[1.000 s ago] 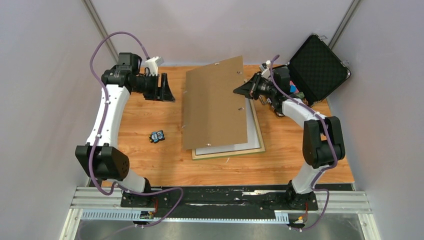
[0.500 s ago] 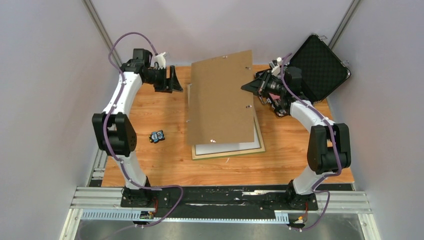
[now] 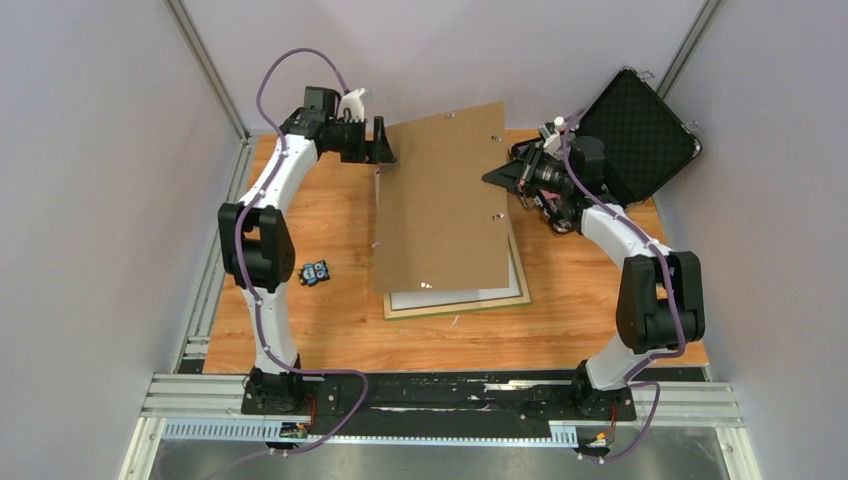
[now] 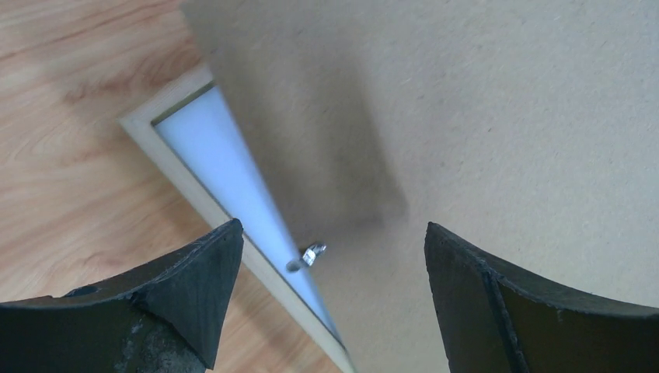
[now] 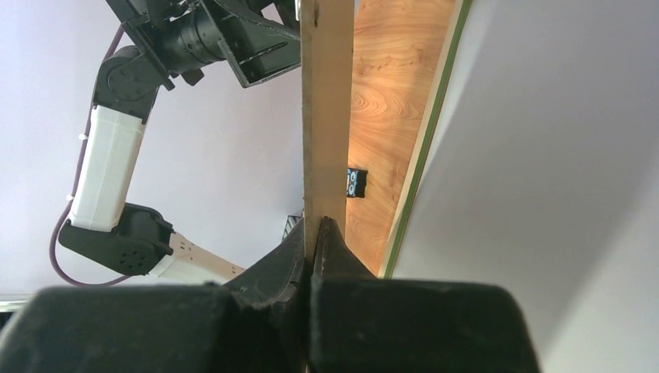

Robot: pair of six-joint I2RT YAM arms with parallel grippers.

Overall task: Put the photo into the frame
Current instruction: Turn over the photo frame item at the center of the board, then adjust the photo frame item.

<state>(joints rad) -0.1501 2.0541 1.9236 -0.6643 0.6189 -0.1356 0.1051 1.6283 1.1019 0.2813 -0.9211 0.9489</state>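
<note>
The frame lies flat in the middle of the table with its pale side up. A white sheet lies inside it, and I cannot tell what is on its other side. A brown board leans up over most of the frame. My right gripper is pinched tight on the board's right edge. My left gripper is wide open and holds nothing, just by the board's far left corner.
</note>
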